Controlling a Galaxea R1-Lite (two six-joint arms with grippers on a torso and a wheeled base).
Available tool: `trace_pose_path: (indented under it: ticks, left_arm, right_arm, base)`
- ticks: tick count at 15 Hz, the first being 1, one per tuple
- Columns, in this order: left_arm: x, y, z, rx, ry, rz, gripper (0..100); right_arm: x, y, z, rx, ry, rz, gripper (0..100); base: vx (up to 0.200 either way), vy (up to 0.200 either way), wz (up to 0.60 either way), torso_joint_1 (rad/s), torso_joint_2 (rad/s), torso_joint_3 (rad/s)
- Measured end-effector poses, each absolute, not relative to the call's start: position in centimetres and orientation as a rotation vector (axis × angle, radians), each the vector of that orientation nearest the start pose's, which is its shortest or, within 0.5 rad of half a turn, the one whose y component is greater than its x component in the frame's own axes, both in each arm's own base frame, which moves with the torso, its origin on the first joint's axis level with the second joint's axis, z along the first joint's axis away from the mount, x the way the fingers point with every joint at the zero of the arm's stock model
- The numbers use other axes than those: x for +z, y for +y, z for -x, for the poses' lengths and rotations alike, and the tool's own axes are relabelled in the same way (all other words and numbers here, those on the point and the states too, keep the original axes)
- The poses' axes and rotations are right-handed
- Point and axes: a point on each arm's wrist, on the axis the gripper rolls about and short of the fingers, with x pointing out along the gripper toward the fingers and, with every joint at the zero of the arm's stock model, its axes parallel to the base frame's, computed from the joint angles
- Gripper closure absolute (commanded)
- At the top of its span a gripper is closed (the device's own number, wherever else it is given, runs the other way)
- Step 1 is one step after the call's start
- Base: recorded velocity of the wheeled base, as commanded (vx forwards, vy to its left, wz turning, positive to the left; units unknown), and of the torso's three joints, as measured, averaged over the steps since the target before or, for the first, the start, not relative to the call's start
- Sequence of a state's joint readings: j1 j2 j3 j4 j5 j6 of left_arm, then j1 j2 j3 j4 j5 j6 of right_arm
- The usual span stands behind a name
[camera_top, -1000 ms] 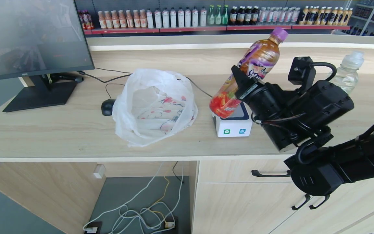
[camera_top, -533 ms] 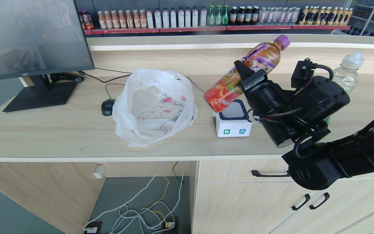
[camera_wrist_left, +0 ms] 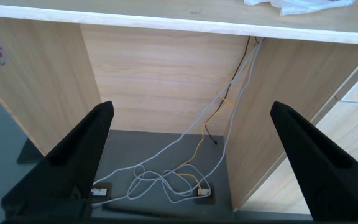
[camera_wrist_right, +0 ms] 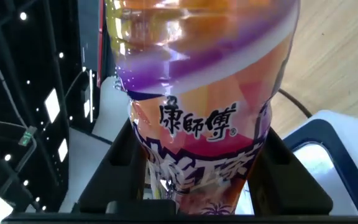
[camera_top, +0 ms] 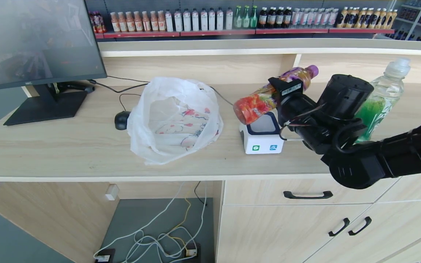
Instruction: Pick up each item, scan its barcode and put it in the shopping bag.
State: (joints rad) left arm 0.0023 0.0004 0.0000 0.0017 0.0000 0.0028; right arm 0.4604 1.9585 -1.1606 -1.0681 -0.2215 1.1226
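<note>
Above the white scanner (camera_top: 262, 141), R gripper (camera_top: 283, 93) is clamped on a purple-capped drink bottle (camera_top: 256, 106) (tilted near-flat); L gripper (camera_wrist_left: 191, 155), in front of the counter (camera_wrist_left: 135, 14), has jaws wide apart.

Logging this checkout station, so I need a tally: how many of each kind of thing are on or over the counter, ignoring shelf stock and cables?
Bottles: 2 (purple-capped bottle in the right gripper, clear bottle standing)
Shopping bag: 1
Scanner box: 1
Monitor: 1
Mouse: 1
Total: 6
Dark item by the monitor stand: unclear, not counted.
</note>
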Motion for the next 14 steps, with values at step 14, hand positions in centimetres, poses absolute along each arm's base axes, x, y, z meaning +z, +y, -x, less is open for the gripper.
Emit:
trace_pose_path:
  ticks: [14]
  left_arm:
    - [7.5, 0.0, 2.3, 0.002, 0.002, -0.003, 0]
  right_arm:
    - [22.9, 15.1, -34.4, 0.251, 0.044, -1.394, 100]
  base:
    - [0.000, 0.000, 0.00, 0.000, 0.00, 0.000]
